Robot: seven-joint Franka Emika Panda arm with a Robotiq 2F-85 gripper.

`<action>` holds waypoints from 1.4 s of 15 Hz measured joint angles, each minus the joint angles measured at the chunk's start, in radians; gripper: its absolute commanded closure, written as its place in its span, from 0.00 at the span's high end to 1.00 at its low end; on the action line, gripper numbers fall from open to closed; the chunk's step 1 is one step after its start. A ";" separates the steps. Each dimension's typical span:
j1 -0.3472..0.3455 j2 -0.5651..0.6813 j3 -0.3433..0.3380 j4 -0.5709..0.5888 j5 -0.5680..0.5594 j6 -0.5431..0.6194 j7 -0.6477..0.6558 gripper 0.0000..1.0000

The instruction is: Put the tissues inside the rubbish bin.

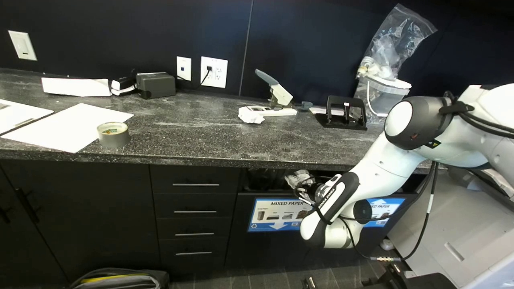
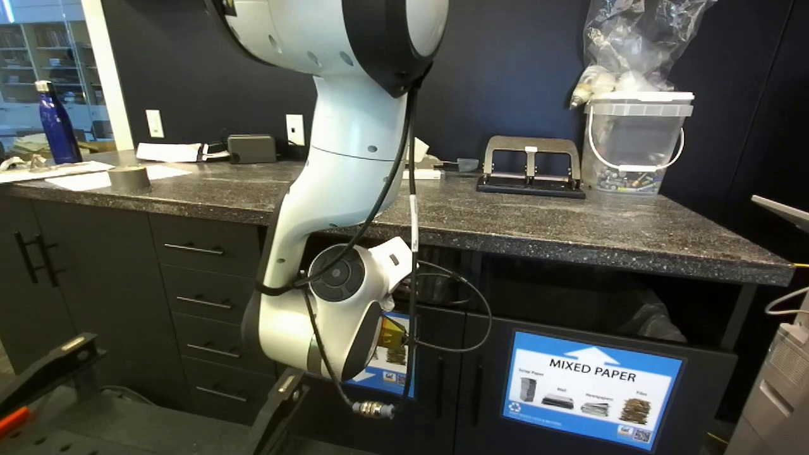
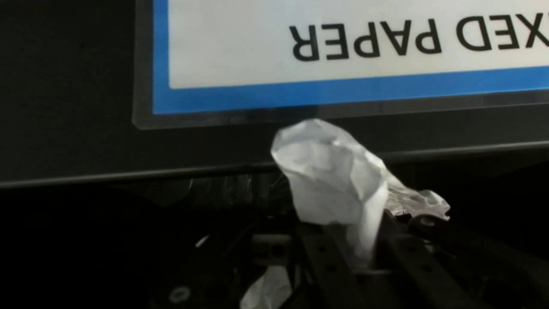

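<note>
In the wrist view we see the gripper [image 3: 364,236] clamped on one crumpled tissue [image 3: 328,176]. In an exterior view this tissue is at the opening of the bin [image 1: 257,194], above its sign [image 1: 277,214]; we cannot tell if it is inside. Another tissue [image 1: 251,116] lies on the counter [image 1: 209,136], just beside the stapler [image 1: 282,95].

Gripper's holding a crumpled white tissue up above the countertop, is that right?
No, not above the countertop: an exterior view shows the gripper below it, at the bin slot. It does hold a crumpled white tissue.
</note>
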 measured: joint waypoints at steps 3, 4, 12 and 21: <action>-0.007 0.014 0.004 0.019 -0.012 0.002 0.005 0.07; -0.009 0.019 0.010 0.028 -0.012 0.000 0.003 0.07; -0.025 0.044 0.085 0.129 -0.015 -0.007 -0.046 0.07; 0.091 0.046 -0.024 0.155 -0.016 -0.009 0.096 0.85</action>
